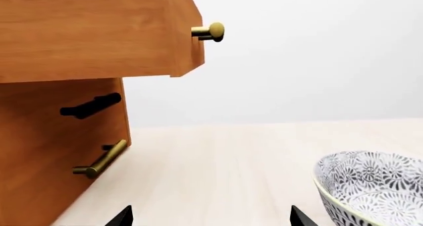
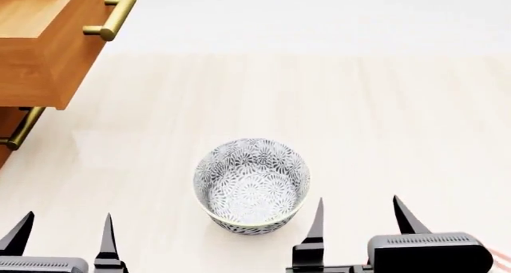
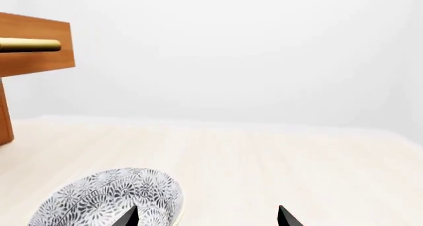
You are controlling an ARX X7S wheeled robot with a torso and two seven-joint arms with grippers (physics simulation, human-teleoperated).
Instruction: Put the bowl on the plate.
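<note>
Head view gives you the pale table (image 2: 383, 105) first, with the wooden cabinet (image 2: 32, 51) at its left edge, one drawer pulled out — so keep your left arm low and clear. Next comes the bowl (image 2: 251, 185), upright on bare tabletop between your arms, nearer the right gripper (image 2: 358, 216). Both grippers are spread wide and empty, the left gripper (image 2: 64, 228) well apart. Only a faint red-ringed sliver at the near right corner hints at the plate (image 2: 503, 260).
</note>
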